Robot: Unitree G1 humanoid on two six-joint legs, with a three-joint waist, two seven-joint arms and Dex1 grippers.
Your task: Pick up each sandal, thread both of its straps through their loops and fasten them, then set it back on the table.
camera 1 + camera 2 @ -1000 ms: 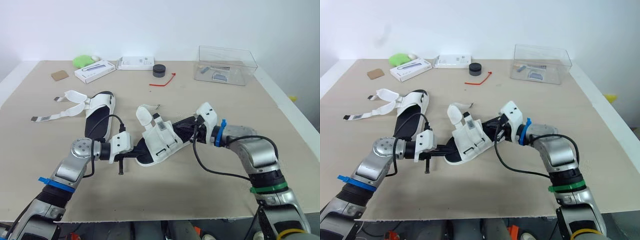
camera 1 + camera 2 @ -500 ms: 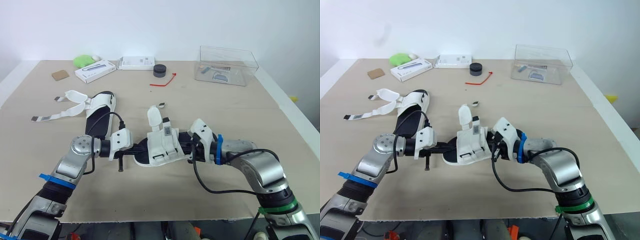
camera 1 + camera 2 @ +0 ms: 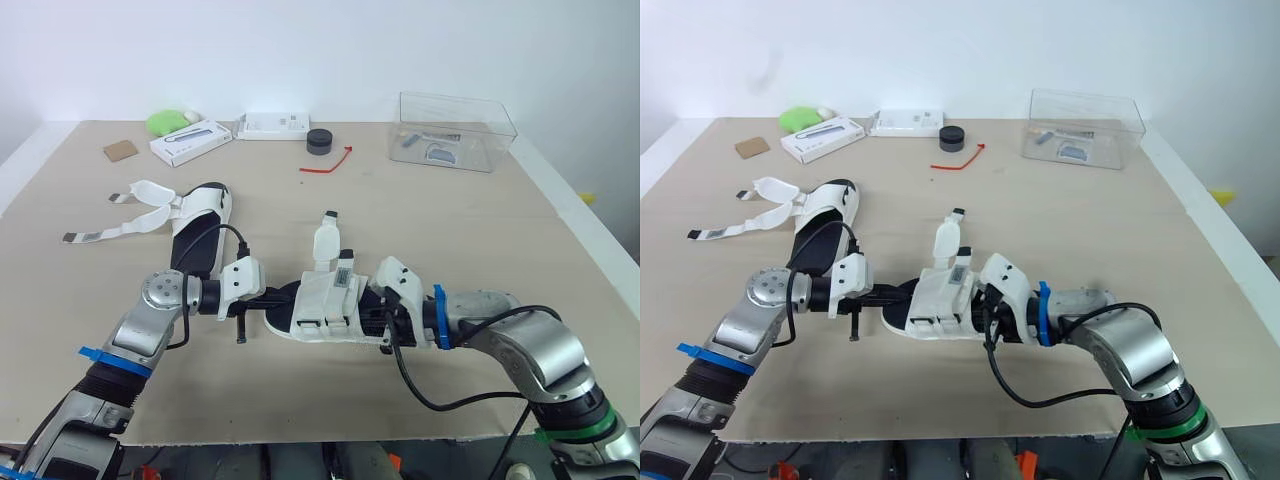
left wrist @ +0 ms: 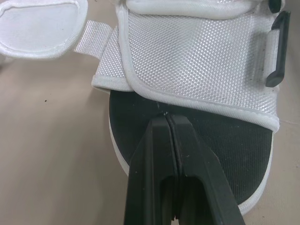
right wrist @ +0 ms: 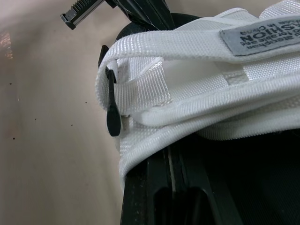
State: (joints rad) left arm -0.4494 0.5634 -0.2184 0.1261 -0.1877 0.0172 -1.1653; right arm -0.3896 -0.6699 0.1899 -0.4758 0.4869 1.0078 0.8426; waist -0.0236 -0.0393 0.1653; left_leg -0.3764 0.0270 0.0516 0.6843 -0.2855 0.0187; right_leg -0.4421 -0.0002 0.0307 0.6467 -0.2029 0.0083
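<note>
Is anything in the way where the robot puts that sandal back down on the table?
Nothing visible. The left tool and right tool are both shut on the sandal, and the table around it is bare. The other sandal lies apart, to the robot's left.

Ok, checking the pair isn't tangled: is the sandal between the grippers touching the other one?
Apart. Left eye view shows bare table between the near sandal and the far sandal.
</note>
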